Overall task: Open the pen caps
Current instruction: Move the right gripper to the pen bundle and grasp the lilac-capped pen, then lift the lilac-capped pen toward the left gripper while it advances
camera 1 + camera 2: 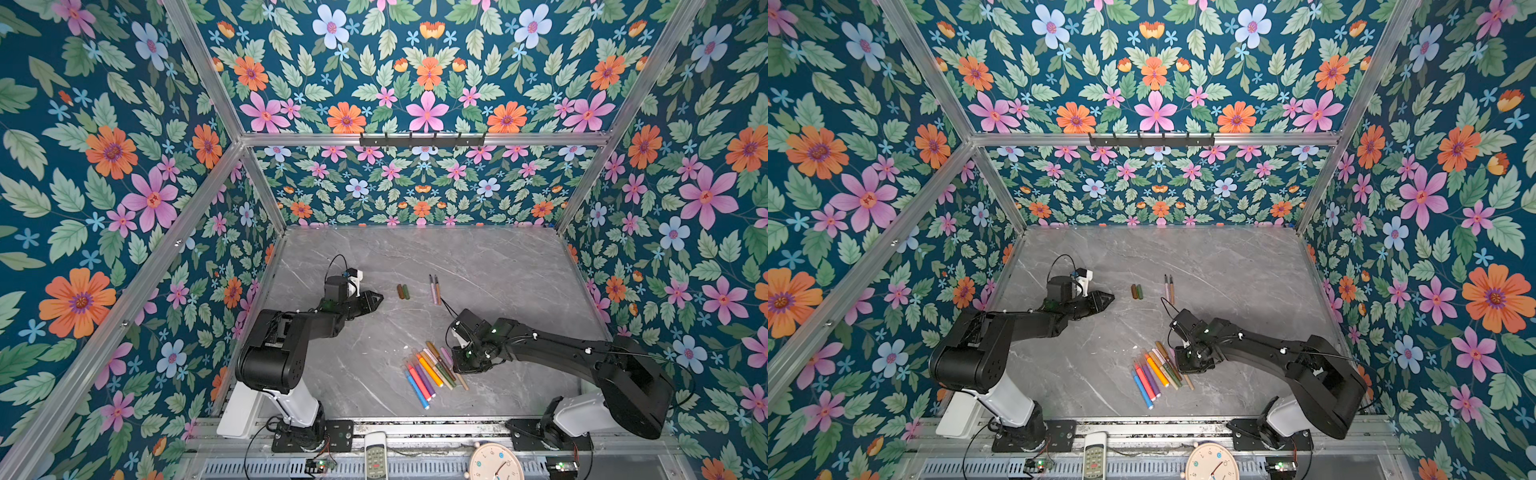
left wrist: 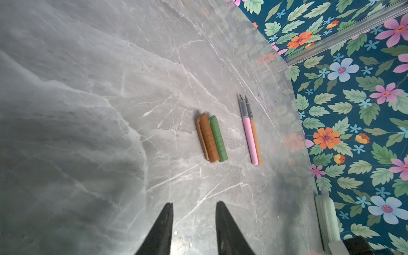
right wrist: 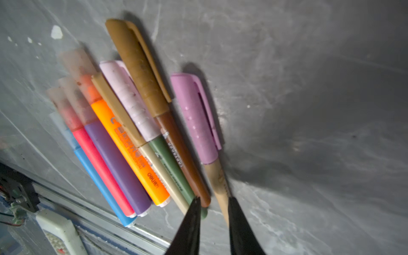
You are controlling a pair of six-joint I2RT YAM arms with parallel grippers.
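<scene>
Two arms over one grey marbled bench (image 1: 498,266), flowered walls (image 1: 415,187) on three sides. Seven capped pens (image 3: 123,143) packed side by side immediately beside the right fingers (image 1: 459,368); an eighth, a beige pen (image 3: 217,176) under a mauve cap (image 3: 198,123), slightly apart, barrel end between those fingers. Two uncapped pens (image 2: 250,132), pink and orange barrels touching, well ahead of the left fingers (image 1: 376,298). Brown cap (image 2: 206,138) and green cap (image 2: 218,139), loose and touching, nearer ahead of the same fingers.

Right fingers narrowly parted astride the beige barrel, one against it, a strip of bench showing beside the other; no firm hold evident, pen flat on the bench. Left fingers moderately parted, empty, low over bare bench.

Step in hand, by appearance: pickup of a third pen, two already opened. Next move probably calling for full closure on the barrel alone, a lift clear of the pack, then the mauve cap offered to the left fingers for a straight pull.

Near bench edge and metal rail (image 1: 436,422) close behind the right fingers, a remote (image 3: 59,231) just beyond; brown pen (image 3: 185,167) with its end almost under one finger, a snag risk; bare bench on the opposite side and between both sets of fingers.
</scene>
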